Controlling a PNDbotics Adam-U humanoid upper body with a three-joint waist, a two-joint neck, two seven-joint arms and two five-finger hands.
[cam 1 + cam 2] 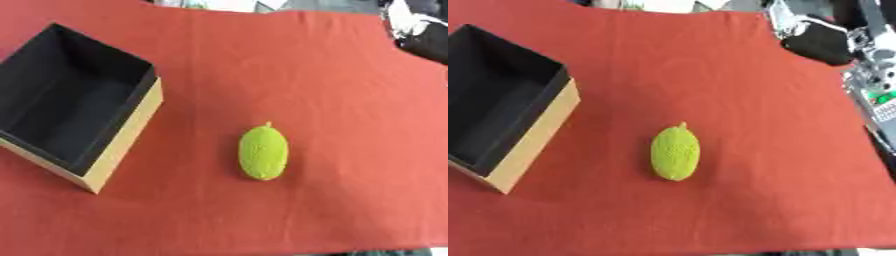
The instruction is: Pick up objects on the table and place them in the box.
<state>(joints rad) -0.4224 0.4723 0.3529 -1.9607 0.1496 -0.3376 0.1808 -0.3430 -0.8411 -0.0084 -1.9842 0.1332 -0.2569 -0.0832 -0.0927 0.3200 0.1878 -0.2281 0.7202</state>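
Since only part of the right hand shows in either view, nothing can be said of whether the hands are released, clenched or grasping, and places are hard to set against a hand; the box must serve instead. A yellow-green bumpy fruit (263,152) lies alone on the red cloth (332,85), well apart from the open box (122,137), on the box's right side and a little nearer the camera. The step in hand looks to be the first reach. It would go best with a hand coming down over the fruit's long axis, fingers closing across its narrow width, since the rounded shape may roll. The box's dark inside appears to hold nothing, though its left part is cut off. The right hand at the far right corner is hard to make out.
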